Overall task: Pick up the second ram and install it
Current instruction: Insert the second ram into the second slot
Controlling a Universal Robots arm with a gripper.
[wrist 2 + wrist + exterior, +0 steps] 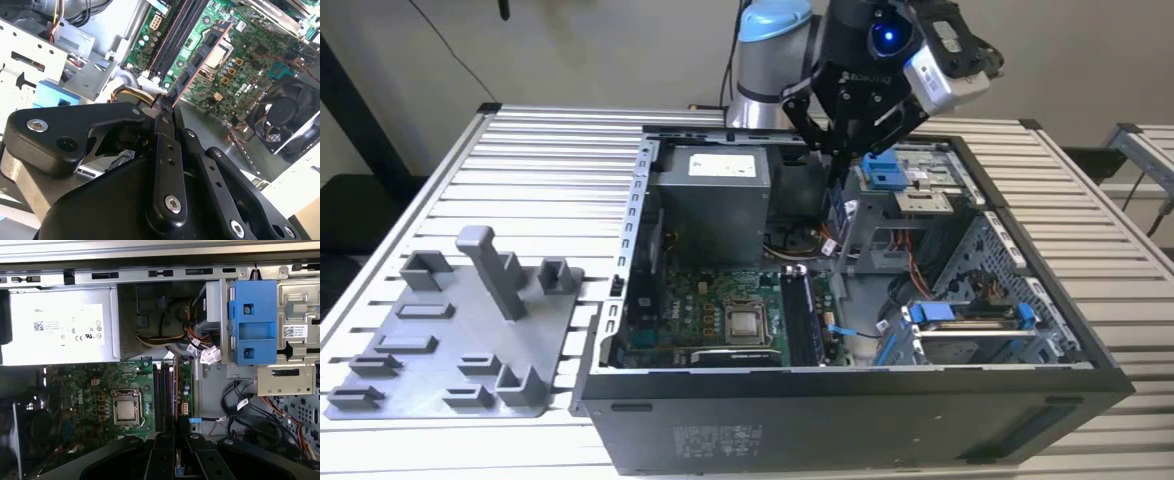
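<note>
Evidently the gripper [167, 107] pinches the second ram [200, 60] by one end, edge-on and lined up with the memory slots [175, 35]. In the exterior view it hangs at one o'clock from the processor socket [747, 322], probably for straight seating.

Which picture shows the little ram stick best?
The second wrist view: the second ram shows its flat side, pinched in the end effector over the motherboard. The exterior view shows a small dark strip; the first wrist view, its thin edge.
</note>
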